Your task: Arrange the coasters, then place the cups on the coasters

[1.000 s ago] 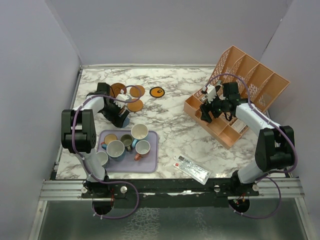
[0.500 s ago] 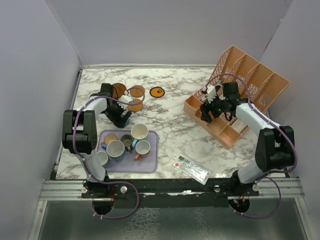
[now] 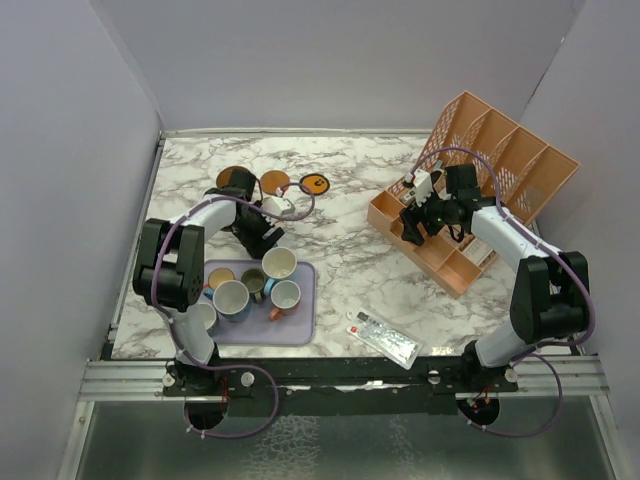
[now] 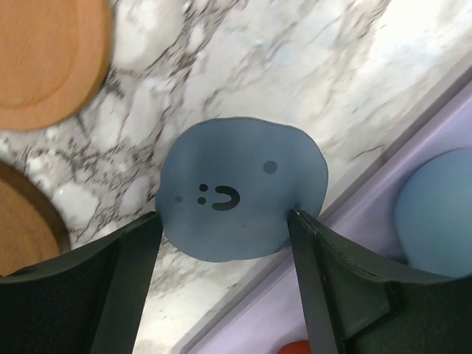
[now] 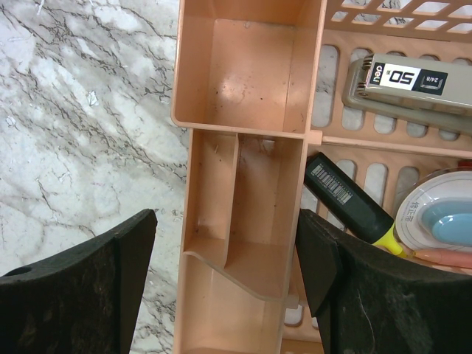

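Note:
A grey-blue coaster (image 4: 243,188) with a smiley mark lies on the marble beside the lavender tray's rim (image 4: 317,295). My left gripper (image 4: 223,216) is closing on it, with a finger touching each side of its edge. In the top view the left gripper (image 3: 262,232) sits just behind the tray (image 3: 300,330). A dark brown coaster (image 3: 232,179), a tan-orange coaster (image 3: 275,183) and an orange one with a black mark (image 3: 315,183) lie further back. Several cups (image 3: 279,264) stand on the tray, one of them at its left edge. My right gripper (image 5: 225,217) hangs open above the orange organiser (image 5: 247,66).
The organiser (image 3: 470,150) fills the back right and holds a stapler (image 5: 413,81), a highlighter (image 5: 346,199) and a tape roll (image 5: 442,221). A flat packet (image 3: 383,338) lies near the front edge. Walls enclose the table on three sides.
My left gripper has moved right, toward the tray's back edge, and its jaws have narrowed onto the grey-blue coaster. The right arm has not moved.

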Robot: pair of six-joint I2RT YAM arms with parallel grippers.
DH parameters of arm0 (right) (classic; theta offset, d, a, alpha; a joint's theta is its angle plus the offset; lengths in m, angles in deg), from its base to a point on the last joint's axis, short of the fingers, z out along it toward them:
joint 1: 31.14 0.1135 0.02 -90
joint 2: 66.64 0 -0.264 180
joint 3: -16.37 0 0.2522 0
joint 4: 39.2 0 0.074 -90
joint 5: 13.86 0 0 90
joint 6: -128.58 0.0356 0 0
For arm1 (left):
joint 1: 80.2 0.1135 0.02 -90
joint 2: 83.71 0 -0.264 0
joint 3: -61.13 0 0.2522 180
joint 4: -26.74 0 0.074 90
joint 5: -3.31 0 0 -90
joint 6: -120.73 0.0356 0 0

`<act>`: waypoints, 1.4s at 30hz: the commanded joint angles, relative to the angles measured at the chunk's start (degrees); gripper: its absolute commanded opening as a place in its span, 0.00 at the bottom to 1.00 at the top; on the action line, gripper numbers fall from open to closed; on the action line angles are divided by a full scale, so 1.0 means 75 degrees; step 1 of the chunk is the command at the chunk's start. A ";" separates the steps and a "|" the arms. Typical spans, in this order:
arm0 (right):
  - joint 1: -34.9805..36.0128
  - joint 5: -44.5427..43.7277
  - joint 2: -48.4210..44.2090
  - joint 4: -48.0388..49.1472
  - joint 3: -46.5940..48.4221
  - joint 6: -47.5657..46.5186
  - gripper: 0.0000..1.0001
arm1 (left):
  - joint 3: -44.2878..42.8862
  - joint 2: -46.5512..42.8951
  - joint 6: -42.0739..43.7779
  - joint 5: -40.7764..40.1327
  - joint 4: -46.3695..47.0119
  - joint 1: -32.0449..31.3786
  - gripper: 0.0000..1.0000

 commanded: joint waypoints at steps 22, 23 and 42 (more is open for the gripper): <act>-0.0019 0.0081 -0.0002 -0.0073 0.0158 -0.0089 0.76 | -0.1996 0.2005 -0.0706 0.0231 0.0178 -0.2138 0.66; -0.0021 0.0076 0.0014 -0.0073 0.0158 -0.0089 0.76 | -0.2061 0.1987 -0.0707 0.0220 0.0183 -0.2138 0.66; -0.0021 0.0102 0.0152 -0.0105 0.0196 -0.0091 0.76 | -0.0266 -0.0466 -0.0039 -0.0057 0.0064 -0.0687 0.81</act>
